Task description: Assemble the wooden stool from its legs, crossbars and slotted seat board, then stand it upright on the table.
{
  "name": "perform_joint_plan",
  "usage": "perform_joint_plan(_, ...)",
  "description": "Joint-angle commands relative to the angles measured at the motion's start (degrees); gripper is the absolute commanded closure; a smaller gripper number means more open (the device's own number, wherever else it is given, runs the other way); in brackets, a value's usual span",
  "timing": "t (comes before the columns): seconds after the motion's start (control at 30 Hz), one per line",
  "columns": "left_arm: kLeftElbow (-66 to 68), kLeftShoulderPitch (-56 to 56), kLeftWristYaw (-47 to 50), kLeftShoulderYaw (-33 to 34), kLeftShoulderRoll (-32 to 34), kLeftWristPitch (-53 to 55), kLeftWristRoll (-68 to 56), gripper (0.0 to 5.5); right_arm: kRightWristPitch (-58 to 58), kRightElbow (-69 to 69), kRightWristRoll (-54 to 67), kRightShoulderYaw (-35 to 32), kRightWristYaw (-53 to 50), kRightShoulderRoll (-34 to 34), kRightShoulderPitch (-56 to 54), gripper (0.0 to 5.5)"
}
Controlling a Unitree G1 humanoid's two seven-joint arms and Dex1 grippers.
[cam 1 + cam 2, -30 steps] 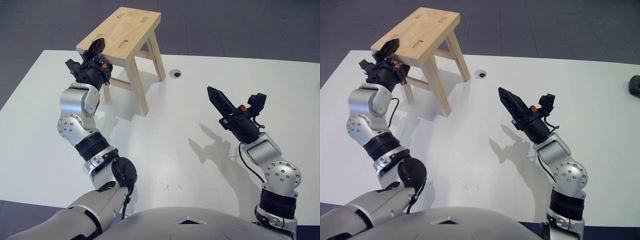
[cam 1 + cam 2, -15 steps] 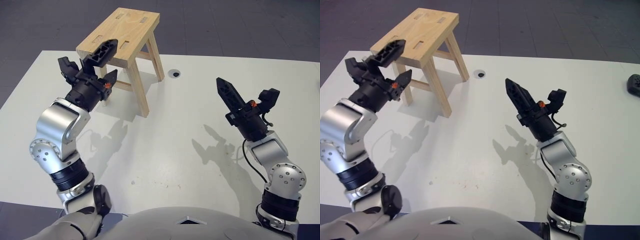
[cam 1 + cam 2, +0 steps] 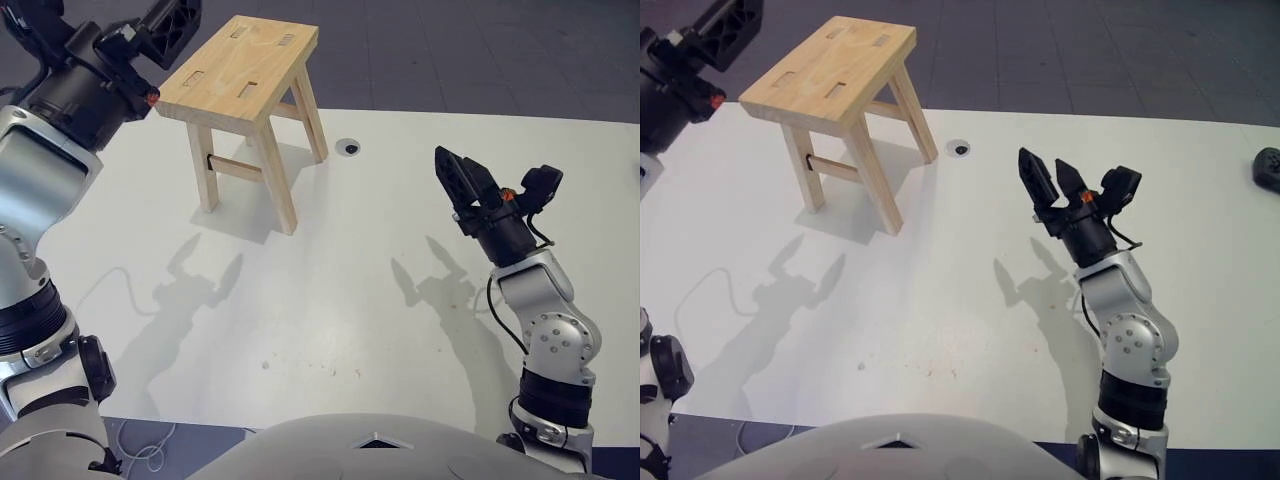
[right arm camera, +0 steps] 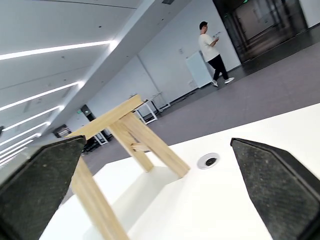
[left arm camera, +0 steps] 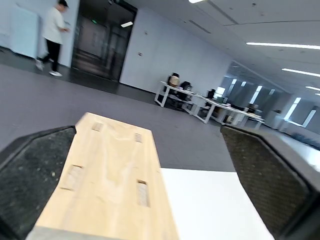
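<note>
White table [image 3: 400, 210], with your wooden stool [image 3: 245, 70] standing upright at its far left.
Your left gripper [image 3: 100, 22] hangs spread wide, left of it; your right gripper [image 3: 457, 160], near right, is spread wide too, holding nothing.

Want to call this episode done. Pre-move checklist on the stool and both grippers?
1. Pale wooden stool upright on the white table: ok.
2. Slotted seat board on top: ok.
3. Crossbar joined to the front legs: ok.
4. All legs down on the table: three show, fourth hidden: cannot tell.
5. Left gripper open, raised off the stool: ok.
6. Right gripper open, empty, well apart from the stool: ok.
</note>
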Motion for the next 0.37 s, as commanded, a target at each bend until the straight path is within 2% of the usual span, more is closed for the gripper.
perform_joint_plan(0.03, 8.4, 8.8, -1.5, -12.2, -5.4, -19.2, 34.3, 0.12, -9.7, 9.0, -22.2, 6.3, -7.9, 0.7, -5.1, 0.1)
perform_joint_plan(0.2, 13.2, 10.0, -0.8, -13.7, -12.2, -26.2, 43.5, 0.12, -18.2, 16.0, -36.3, 10.8, -11.7, 1.5, -6.7, 0.1)
perform_joint_plan(0.37, 17.8, 6.9, -7.1, -13.6, -16.4, -29.1, 47.6, 0.12, -25.2, 21.5, -42.6, 11.1, -15.0, 5.4, -8.4, 0.1)
